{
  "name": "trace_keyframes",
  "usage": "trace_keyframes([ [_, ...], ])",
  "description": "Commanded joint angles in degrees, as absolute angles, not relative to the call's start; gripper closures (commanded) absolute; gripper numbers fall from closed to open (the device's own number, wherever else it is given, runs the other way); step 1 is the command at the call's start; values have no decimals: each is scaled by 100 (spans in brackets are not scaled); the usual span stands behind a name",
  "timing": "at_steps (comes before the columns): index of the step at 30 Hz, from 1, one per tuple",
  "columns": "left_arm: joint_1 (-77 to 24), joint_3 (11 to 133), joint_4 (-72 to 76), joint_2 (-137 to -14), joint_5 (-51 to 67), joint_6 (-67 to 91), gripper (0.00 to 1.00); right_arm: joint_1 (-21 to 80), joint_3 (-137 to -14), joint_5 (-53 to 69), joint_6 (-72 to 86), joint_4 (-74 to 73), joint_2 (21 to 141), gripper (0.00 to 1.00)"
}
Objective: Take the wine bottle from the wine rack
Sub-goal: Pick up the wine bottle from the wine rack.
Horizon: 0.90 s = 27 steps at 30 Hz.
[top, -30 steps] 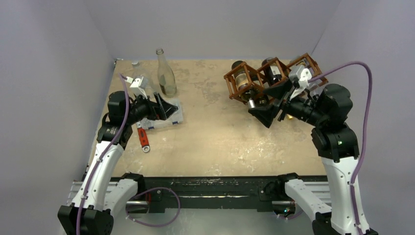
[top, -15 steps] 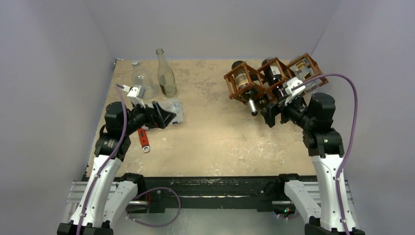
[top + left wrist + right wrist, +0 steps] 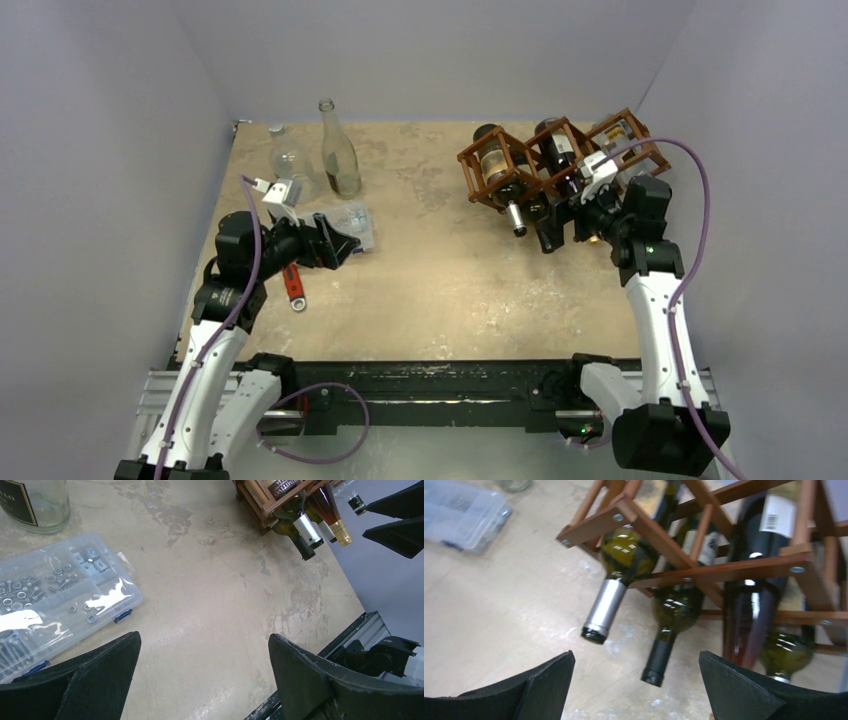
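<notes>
The wine rack, a reddish-brown wooden lattice, stands at the back right and holds several wine bottles with their necks pointing toward me. My right gripper hovers open just in front of it. In the right wrist view, the right gripper frames a black-capped bottle neck just beyond the fingertips. A silver-capped green bottle lies to its left and a dark red bottle to its right, under the rack's bars. My left gripper hangs open and empty over bare table.
A clear plastic compartment box of small hardware lies just beyond the left gripper, with a red wrench near it. Two clear glass bottles stand at the back left. Grey walls close in on three sides.
The left gripper has barely moved beside the plastic box. The right wrist has turned and settled in front of the rack's bottle necks.
</notes>
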State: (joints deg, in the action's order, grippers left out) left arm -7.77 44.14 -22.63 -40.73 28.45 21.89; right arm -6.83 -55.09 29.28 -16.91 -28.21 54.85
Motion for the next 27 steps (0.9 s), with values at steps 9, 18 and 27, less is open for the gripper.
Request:
trace_keyframes([
  [9,-817,4551,-2228,-3989,2988,2162,0,-69,-5977,3820,-1481,-2601,6413,1],
  [18,-817,4538,-2249,-4037,2901,2137,0,424,-5746,2624,-469,-1595,6777,8],
  [27,-817,4535,-2267,-4070,2865,2102,0,590,-5648,2150,195,-1192,7301,16],
])
